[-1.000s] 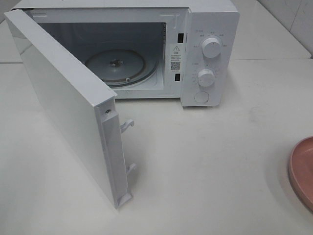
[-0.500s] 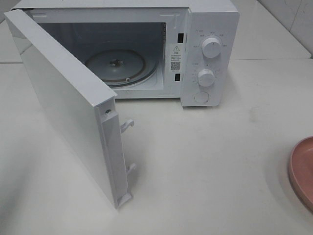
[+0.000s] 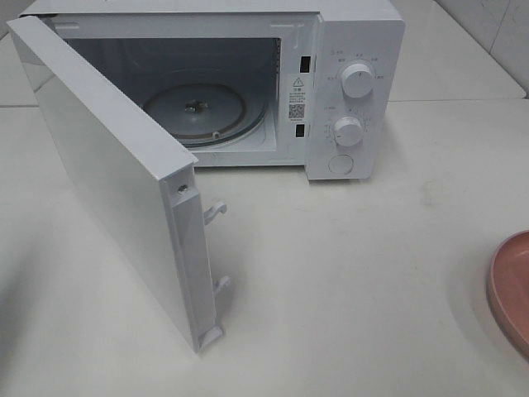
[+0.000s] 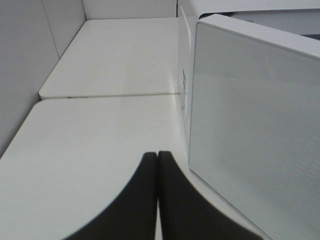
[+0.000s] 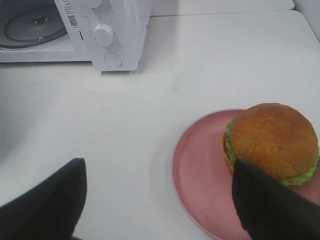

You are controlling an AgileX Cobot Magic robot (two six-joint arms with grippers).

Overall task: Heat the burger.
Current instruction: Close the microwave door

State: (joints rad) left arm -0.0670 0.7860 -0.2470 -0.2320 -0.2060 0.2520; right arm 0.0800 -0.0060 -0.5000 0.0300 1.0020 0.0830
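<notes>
Lower right of right wrist view: burger (image 5: 274, 142) on pink plate (image 5: 197, 172), right pincer (image 5: 157, 200) spread for grasp. Microwave door (image 3: 116, 186) open for loading; left pincer (image 4: 158, 165) pressed together, empty.

the high exterior camera looks down and forward over the white worktop (image 3: 355, 273) at the white boxy microwave oven (image 3: 355, 50) with its flat white door (image 3: 107, 182) swung open, and catches only the rim of the round pink plate (image 3: 514, 289) at the right edge. the left wrist camera sits low and very close to the outer face of that door (image 4: 255, 130), looking along the worktop (image 4: 90, 150) past its own dark tool tips (image 4: 158, 200) towards the far wall. the right wrist camera looks steeply down from nearer the plate (image 5: 200, 170), between its dark tool tips (image 5: 160, 200), and shares with the high view the microwave's (image 5: 120, 30) knob panel, the glass turntable (image 5: 30, 27) inside and the plate.
</notes>
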